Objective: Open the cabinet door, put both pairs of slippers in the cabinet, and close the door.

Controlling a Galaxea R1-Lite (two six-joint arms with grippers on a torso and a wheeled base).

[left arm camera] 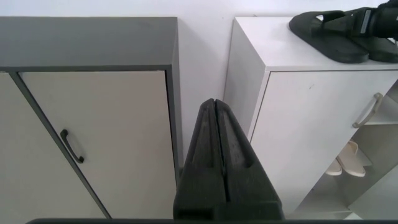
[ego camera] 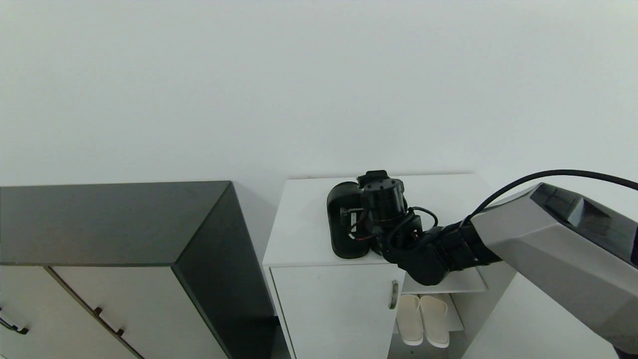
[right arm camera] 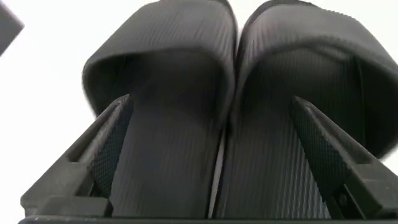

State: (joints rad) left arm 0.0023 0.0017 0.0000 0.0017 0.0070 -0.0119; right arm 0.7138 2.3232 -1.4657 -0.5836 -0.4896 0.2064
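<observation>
Right gripper is straddling the black slippers on the cabinet, jaws spread; it should be closing squarely, pinching both together. Left gripper is idling, jaws pressed together.

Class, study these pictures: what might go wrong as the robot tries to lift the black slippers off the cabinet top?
The right pincer stands open astride both black slippers; closing may grip one and let the other slide out.
The pair lies close to the front edge of the cabinet top; a nudge might tip it off.
White slippers already fill a shelf inside, so room may be tight.
</observation>
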